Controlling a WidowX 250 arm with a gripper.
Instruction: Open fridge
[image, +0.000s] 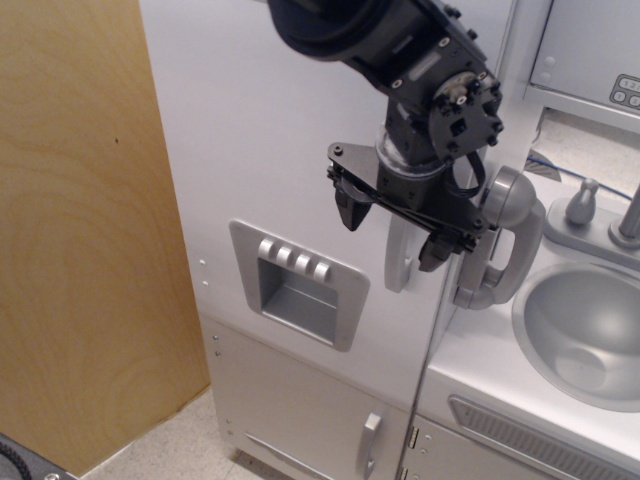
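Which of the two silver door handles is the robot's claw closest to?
The long curved handle on the big upper fridge door, between the open jaws of the gripper. The short handle sits far below.

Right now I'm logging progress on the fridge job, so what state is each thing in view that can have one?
Tall white toy fridge's large upper door: closed.
Curved silver door handle: between the spread fingers, not clamped.
Black end effector: open.
Smaller lower white door: closed.
Grey toy phone handset: hung on its cradle.
Round grey sink basin: empty.
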